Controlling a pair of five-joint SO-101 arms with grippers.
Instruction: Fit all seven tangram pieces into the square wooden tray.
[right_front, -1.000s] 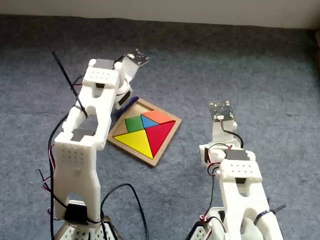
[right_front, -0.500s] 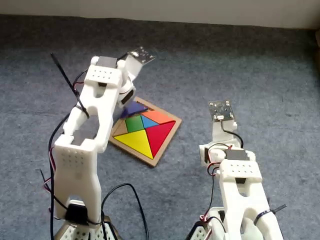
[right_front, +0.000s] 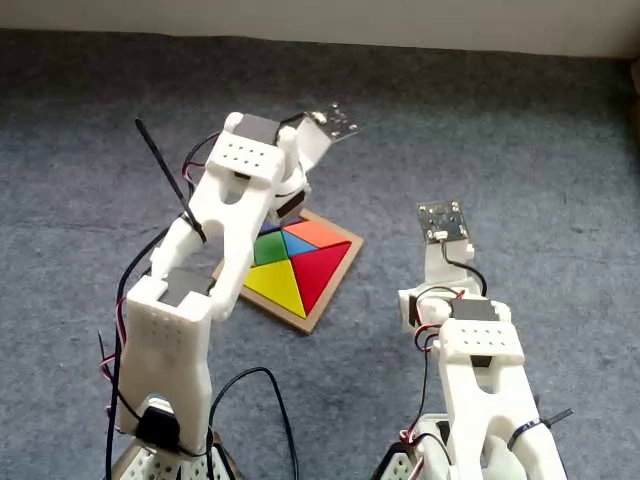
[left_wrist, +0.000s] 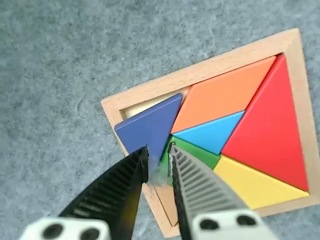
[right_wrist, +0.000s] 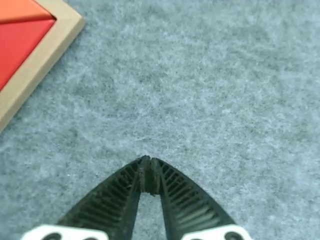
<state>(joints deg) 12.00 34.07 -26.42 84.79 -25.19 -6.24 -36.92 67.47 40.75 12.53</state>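
The square wooden tray (left_wrist: 210, 67) holds orange (left_wrist: 220, 95), light blue (left_wrist: 210, 135), green (left_wrist: 192, 152), yellow (left_wrist: 255, 182) and red (left_wrist: 272, 130) pieces. A dark blue triangle (left_wrist: 150, 127) lies tilted over one corner, partly across the rim, with a pale strip of bare tray floor beside it. My left gripper (left_wrist: 158, 152) is partly open at that triangle's tip. In the high view the left arm (right_front: 250, 170) covers the far left part of the tray (right_front: 335, 285). My right gripper (right_wrist: 150, 162) is shut and empty above the carpet, off the tray's corner (right_wrist: 45, 50).
Grey carpet surrounds the tray on all sides. The right arm (right_front: 470, 340) stands to the right of the tray, with open floor between them. Loose cables hang by the left arm's base (right_front: 255, 385).
The left arm has swung right and over the tray's far corner, where the dark blue triangle lies. The right arm has kept still.
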